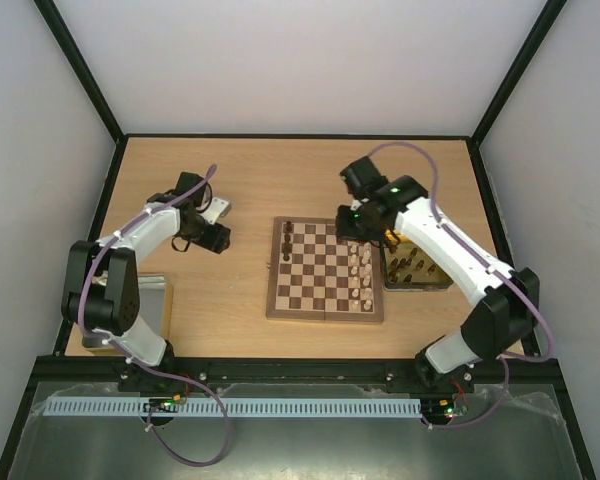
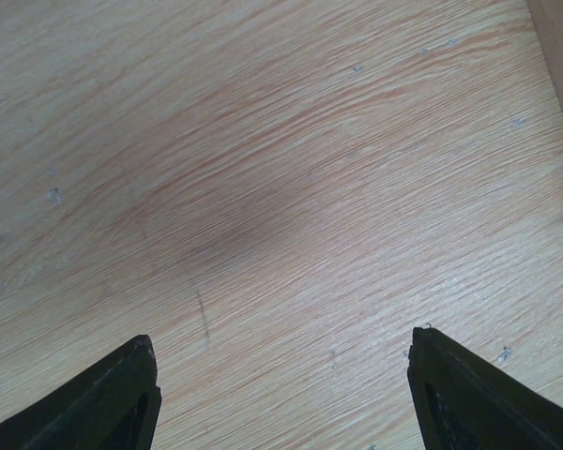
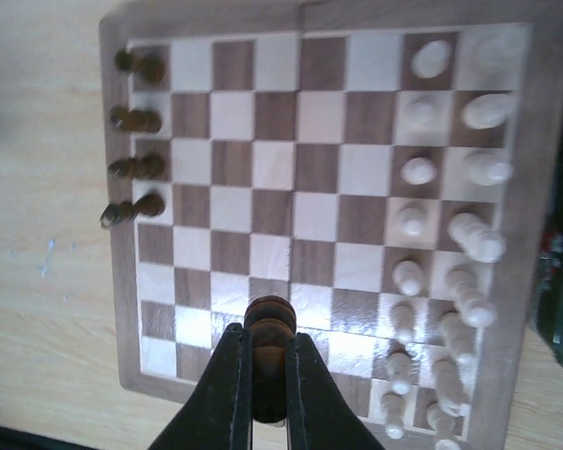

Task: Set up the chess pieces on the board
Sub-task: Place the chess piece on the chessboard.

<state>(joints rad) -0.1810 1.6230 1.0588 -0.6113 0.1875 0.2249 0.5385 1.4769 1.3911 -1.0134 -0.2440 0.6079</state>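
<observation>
The chessboard lies mid-table and fills the right wrist view. Several dark chess pieces stand along its left edge column; in the top view they show at the far left corner. Cream chess pieces fill the two right-hand columns, which also show in the top view. My right gripper hovers over the board's far right part, shut on a dark chess piece. My left gripper is open and empty over bare table, left of the board.
A shiny yellow tray with more dark pieces sits right of the board, under the right arm. A grey tray lies by the left arm's base. Black frame posts and white walls bound the table.
</observation>
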